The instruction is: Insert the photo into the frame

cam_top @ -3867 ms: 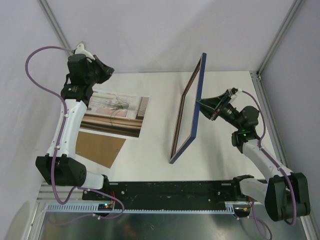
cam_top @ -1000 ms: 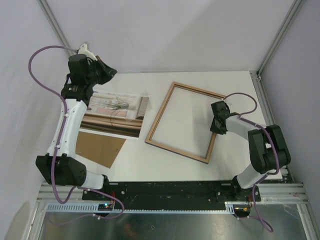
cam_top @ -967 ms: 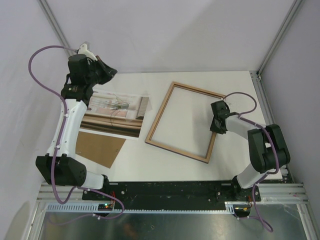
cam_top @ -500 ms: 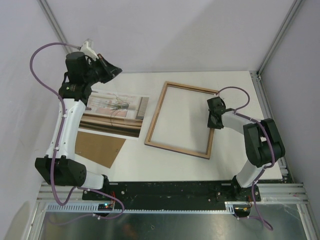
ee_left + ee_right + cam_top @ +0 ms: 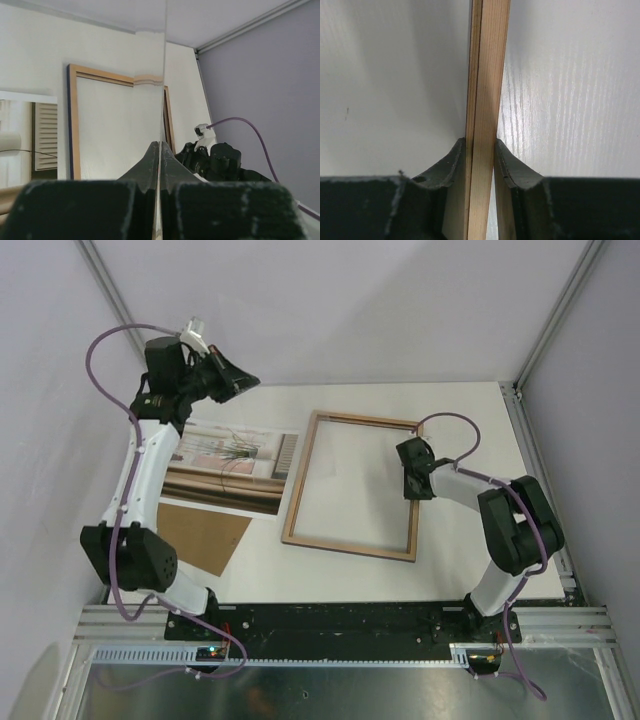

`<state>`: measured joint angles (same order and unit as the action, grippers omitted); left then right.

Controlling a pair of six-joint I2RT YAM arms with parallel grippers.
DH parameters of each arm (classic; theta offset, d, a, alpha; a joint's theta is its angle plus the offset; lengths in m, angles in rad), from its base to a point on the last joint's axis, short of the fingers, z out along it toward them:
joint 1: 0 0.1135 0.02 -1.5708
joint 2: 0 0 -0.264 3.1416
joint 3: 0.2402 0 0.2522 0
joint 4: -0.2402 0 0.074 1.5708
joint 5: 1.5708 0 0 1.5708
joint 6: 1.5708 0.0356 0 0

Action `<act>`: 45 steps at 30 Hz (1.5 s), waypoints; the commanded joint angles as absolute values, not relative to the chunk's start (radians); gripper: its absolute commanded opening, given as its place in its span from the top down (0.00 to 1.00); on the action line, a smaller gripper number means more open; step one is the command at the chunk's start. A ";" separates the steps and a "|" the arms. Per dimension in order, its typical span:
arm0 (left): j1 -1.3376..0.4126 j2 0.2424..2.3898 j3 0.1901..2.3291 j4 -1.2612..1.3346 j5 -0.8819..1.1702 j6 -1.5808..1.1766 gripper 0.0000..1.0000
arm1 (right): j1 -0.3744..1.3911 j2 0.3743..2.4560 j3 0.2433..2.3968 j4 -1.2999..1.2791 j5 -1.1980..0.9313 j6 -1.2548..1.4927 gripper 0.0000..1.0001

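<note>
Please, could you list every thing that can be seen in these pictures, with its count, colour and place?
frame: one, light brown wood side up, blue outer edge, flat on the table, right of the photo.
photo: one, plant and brown curtains, picture side up, left part of the table.
cardboard board: one, brown, partly under the photo's near edge.
table: one, white.
thin clear edge: one, see-through, rising from the left gripper's fingertips in the wrist view; what it is cannot be told.
cables: two, purple, one on each arm.
left gripper: one, black, shut, high above the table's far left.
right gripper: one, black, shut on the frame's right rail.
</note>
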<state>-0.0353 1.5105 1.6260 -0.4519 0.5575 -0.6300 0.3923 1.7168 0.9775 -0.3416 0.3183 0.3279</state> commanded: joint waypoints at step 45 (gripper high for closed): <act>-0.082 1.560 1.458 -0.365 0.830 -0.784 1.00 | 0.273 1.811 1.057 -0.313 0.175 0.217 0.80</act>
